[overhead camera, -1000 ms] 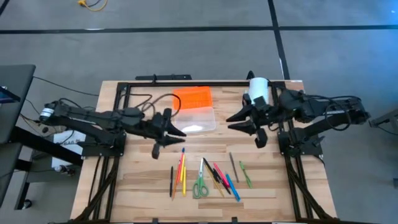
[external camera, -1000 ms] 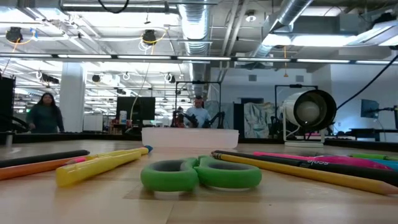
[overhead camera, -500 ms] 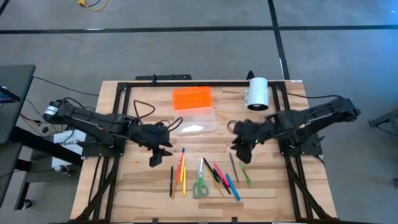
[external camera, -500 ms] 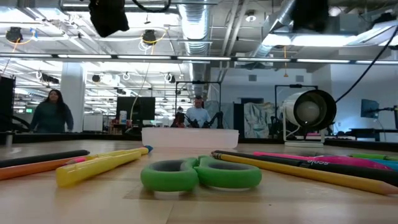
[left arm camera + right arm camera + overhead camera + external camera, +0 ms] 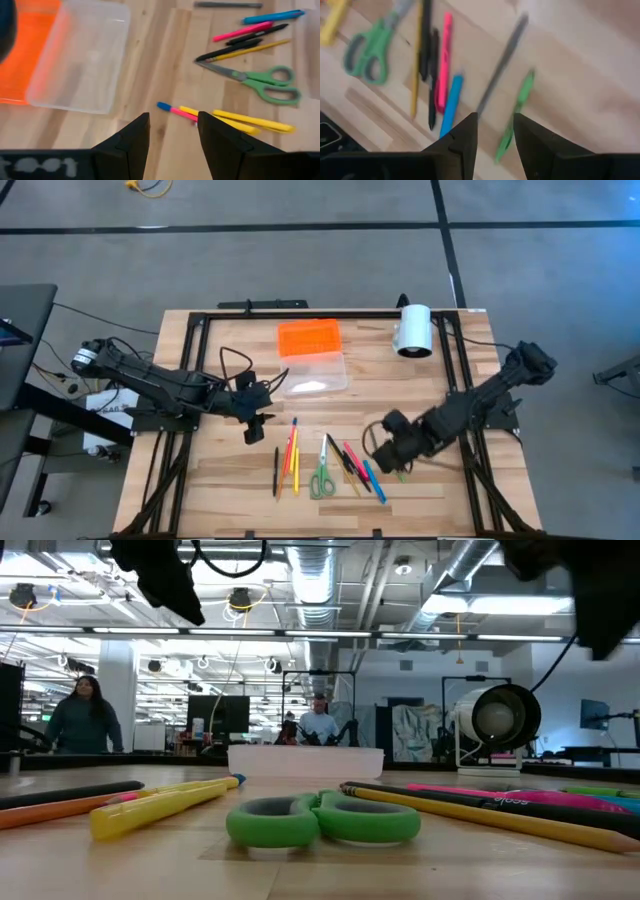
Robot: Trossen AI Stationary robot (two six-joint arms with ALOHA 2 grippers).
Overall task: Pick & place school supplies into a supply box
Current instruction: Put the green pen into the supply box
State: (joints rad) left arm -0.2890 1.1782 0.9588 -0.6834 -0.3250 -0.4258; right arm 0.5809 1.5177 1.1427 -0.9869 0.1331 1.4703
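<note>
The school supplies lie in a loose row near the table's front: a black pen, orange and yellow pens, green-handled scissors, pink, black and blue pens, a grey pen and a green pen. The supply box, a clear tray with its orange lid folded back, stands behind them. My left gripper hangs open above the pink pen's blue tip. My right gripper hangs open over the grey and green pens, pointing down.
A white cylinder lies at the far right of the table. A black frame runs along the far edge and both sides. Bare wood shows between the tray and the row of supplies. People stand in the room beyond.
My right gripper has swung from beside the white cylinder toward the table's near edge, sinking and tipping until it points down over the grey and green pens. My left gripper has tipped downward and sunk well down near the tray's front left corner. No supplies have moved.
</note>
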